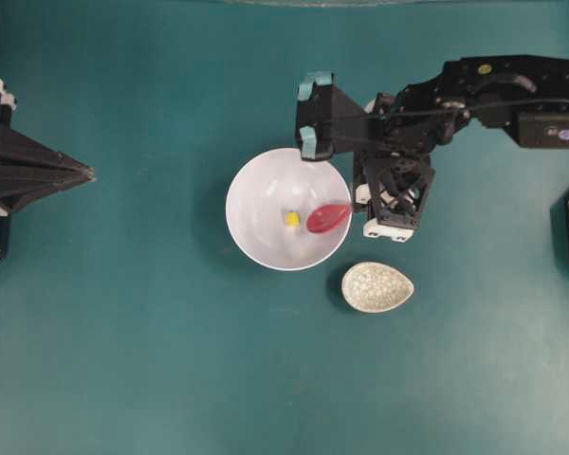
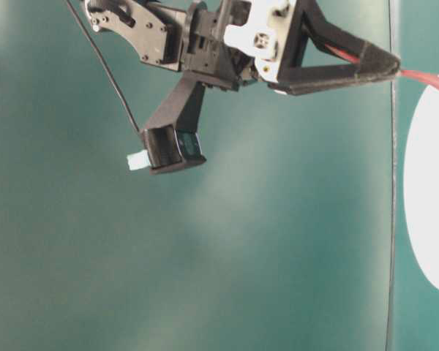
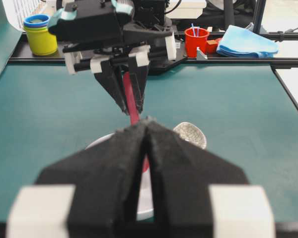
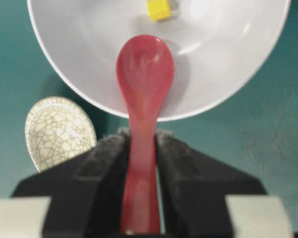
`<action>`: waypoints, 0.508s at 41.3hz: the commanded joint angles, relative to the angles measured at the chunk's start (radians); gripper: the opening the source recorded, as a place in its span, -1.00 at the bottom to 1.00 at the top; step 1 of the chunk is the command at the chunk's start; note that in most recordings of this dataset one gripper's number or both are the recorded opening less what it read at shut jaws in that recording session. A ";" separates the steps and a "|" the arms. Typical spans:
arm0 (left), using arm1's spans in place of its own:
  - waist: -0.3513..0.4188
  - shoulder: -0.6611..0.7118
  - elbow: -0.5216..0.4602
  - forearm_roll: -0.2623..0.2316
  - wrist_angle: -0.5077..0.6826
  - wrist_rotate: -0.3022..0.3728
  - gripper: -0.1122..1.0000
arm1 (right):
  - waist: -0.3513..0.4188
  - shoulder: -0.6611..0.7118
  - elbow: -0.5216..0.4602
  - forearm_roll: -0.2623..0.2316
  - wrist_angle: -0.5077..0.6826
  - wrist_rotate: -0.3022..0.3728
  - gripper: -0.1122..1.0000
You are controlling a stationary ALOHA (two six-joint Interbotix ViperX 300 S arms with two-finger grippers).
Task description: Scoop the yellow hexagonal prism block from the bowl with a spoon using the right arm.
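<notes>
Spoon [image 4: 144, 99] handle in jaws, scoop toward block [image 4: 159, 10].

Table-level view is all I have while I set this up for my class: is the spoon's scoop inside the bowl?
Observer: Yes. The spoon, clamped in the right gripper, has its scoop over the inside of the bowl.
Operator: Is the block on it?
Observer: No. The scoop is empty, and the yellow block lies in the bowl just past its tip.
Operator: And the left gripper?
Observer: The left gripper is shut, holds nothing and is well clear of the bowl.
</notes>
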 commanded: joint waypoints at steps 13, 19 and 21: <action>0.002 0.005 -0.029 0.003 -0.009 0.002 -0.74 | 0.002 0.034 -0.063 -0.020 -0.005 -0.009 -0.36; 0.002 0.005 -0.029 0.002 -0.009 0.002 -0.74 | 0.002 0.049 -0.067 -0.032 -0.011 -0.009 -0.36; 0.002 0.005 -0.029 0.002 -0.009 0.002 -0.74 | 0.003 0.054 -0.069 -0.032 -0.015 -0.011 -0.36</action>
